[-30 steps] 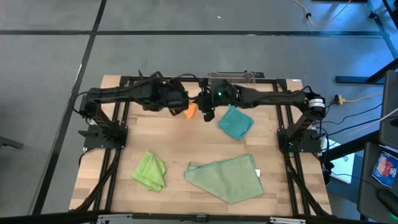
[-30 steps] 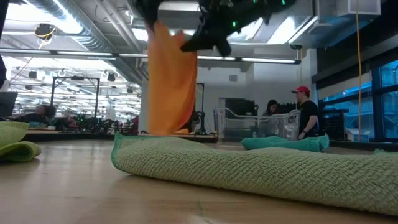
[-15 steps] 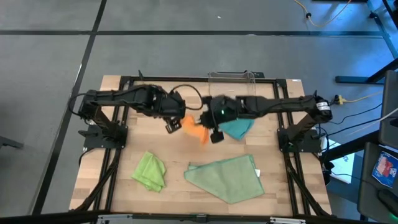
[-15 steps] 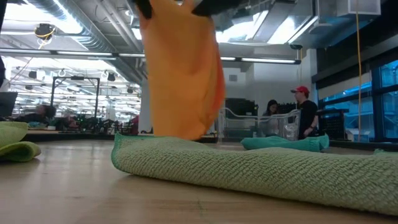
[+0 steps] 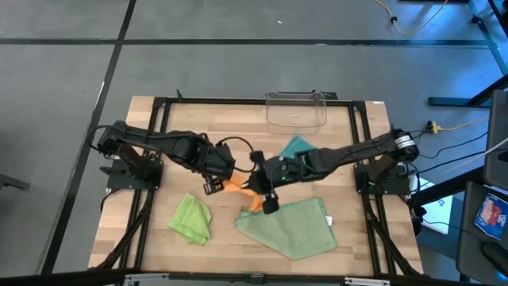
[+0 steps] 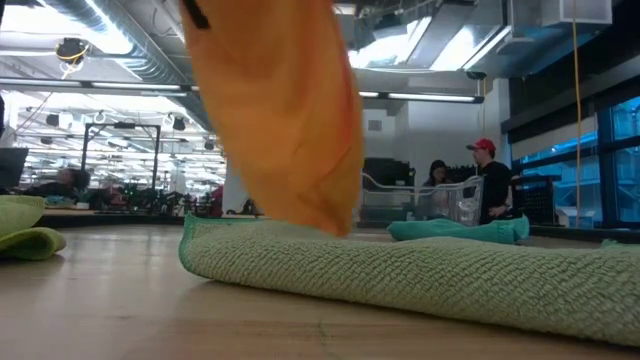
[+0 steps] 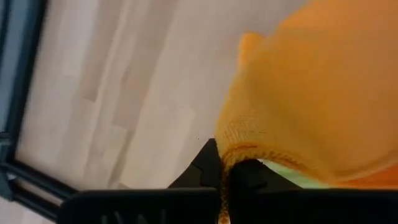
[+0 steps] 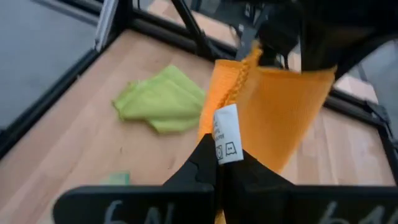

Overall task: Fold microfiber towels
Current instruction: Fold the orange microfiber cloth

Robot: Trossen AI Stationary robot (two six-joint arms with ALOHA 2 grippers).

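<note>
The orange towel (image 5: 240, 191) hangs in the air between my two grippers over the middle of the table; it shows in the upper part of the low view (image 6: 280, 120). My left gripper (image 5: 213, 185) and my right gripper (image 5: 268, 204) are each shut on it. The lime green towel (image 5: 191, 218) lies bunched at the near left. The pale sage towel (image 5: 290, 226) lies flat at the near middle. The teal towel (image 5: 295, 148) lies behind my right arm. My left gripper pinches the orange towel's stitched edge (image 7: 239, 152) between its two fingers; the towel spreads away from the fingers, lifted clear. My right gripper pinches the orange towel's edge at the white care label (image 8: 225, 144) between its two fingers; the cloth stretches from there toward my left gripper (image 8: 273, 43).
A clear plastic bin (image 5: 295, 107) stands at the far edge. Black frame rails (image 5: 147, 143) run along the table's left and right sides. In the low view, people (image 6: 490, 185) stand in the room beyond the table.
Both grippers have carried the orange towel from the far middle toward the table's near edge, over the sage towel's far edge. They have kept about the same distance apart, and the towel still hangs between them.
</note>
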